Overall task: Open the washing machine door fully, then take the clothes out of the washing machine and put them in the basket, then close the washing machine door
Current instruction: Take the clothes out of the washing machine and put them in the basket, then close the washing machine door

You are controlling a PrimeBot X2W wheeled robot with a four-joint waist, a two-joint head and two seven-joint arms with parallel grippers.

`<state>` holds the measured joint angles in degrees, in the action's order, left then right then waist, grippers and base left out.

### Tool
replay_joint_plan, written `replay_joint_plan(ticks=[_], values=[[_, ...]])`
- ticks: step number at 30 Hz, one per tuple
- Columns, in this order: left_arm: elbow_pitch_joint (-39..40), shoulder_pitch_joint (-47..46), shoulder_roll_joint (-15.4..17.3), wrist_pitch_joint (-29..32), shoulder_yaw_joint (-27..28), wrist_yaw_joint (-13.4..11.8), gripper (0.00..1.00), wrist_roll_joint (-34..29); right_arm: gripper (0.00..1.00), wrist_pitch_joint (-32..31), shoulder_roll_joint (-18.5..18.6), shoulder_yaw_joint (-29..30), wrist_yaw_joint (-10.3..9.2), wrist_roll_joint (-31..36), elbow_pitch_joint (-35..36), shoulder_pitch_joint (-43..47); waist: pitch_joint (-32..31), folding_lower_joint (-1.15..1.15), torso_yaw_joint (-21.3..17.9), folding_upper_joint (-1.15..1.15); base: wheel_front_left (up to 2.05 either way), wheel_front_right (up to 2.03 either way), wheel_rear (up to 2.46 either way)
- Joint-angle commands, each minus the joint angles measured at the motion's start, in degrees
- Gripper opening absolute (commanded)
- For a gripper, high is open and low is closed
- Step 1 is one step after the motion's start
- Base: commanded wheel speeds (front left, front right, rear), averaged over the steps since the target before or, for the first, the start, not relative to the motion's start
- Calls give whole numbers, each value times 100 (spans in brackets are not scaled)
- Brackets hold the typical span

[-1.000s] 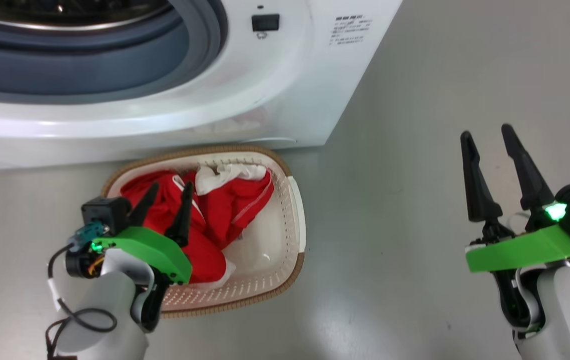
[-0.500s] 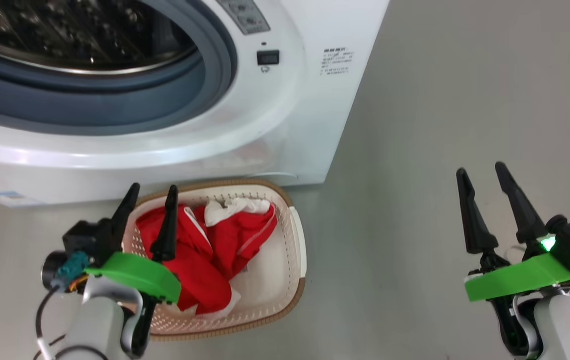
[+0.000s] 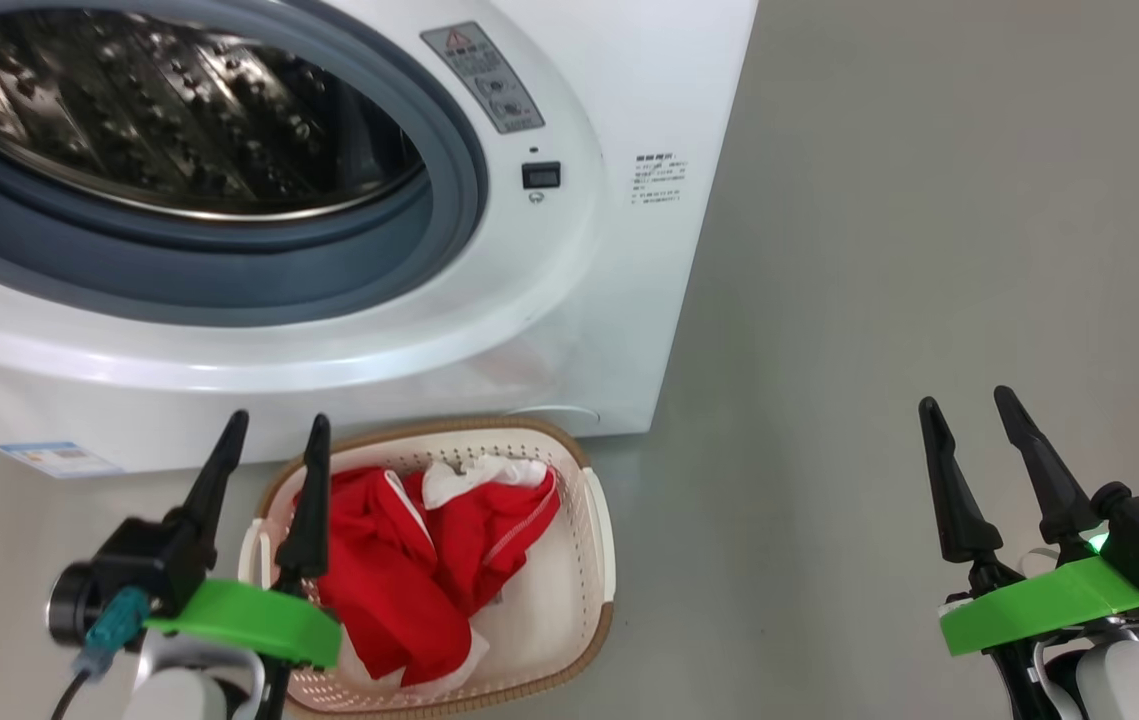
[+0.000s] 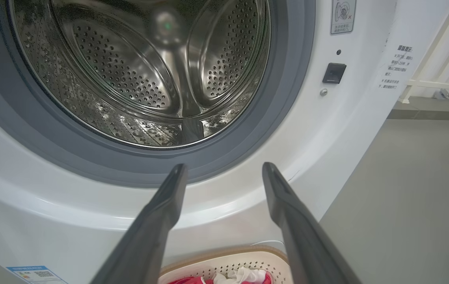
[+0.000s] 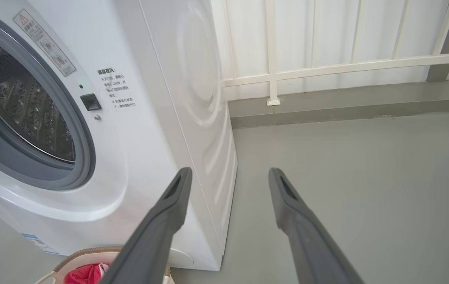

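"As you read the head view from its left side, what came first?"

"One left gripper [image 3: 279,418], its two long dark fingers [image 3: 311,500] spread apart and clasping nothing, at the basket's left end. Behind it stood one big white front-loading washing machine [image 3: 569,320], its mouth uncovered, with one blue-grey rubber ring [image 3: 229,285] around one perforated steel drum [image 3: 159,110]."

"And the clothes?"

"One heap of bright red fabric clothes [image 3: 379,590] with white panels lay inside one small cream-white perforated plastic basket [image 3: 559,600] with a brown woven-look rim. It sat on the grey floor [image 3: 879,250] just in front of the machine's base. I could not count separate garments."

"Any markings?"

"Three on the machine's front: one blue-and-white sticker [image 3: 59,458] low on the left, one grey warning label [image 3: 482,78] beside the ring, and one block of printed text [image 3: 659,180] further right. One small black square [image 3: 541,175] sat between the last two."

"Then the far right?"

"One right gripper [image 3: 965,398], its two fingers likewise parted and empty, above the floor, well apart from the basket."
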<state>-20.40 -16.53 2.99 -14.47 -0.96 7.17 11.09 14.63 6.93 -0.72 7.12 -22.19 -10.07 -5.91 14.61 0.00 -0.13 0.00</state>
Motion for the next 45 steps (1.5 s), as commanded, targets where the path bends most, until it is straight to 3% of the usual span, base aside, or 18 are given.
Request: replay_joint_plan(ticks=[1,22,45], values=[[252,145,95,-52,249,32,100,-66,100,37,86,-95,36,-108,120,60,-153,0,27,0,0,0,0],[1403,1294,0,-52,757,32,100,-331,100,37,148,48,36,-108,196,515,-397,0,15,0,0,0,0],[1493,1303,-11,-52,691,-56,100,-286,100,37,104,89,36,-93,177,460,-361,0,4,0,0,0,0]])
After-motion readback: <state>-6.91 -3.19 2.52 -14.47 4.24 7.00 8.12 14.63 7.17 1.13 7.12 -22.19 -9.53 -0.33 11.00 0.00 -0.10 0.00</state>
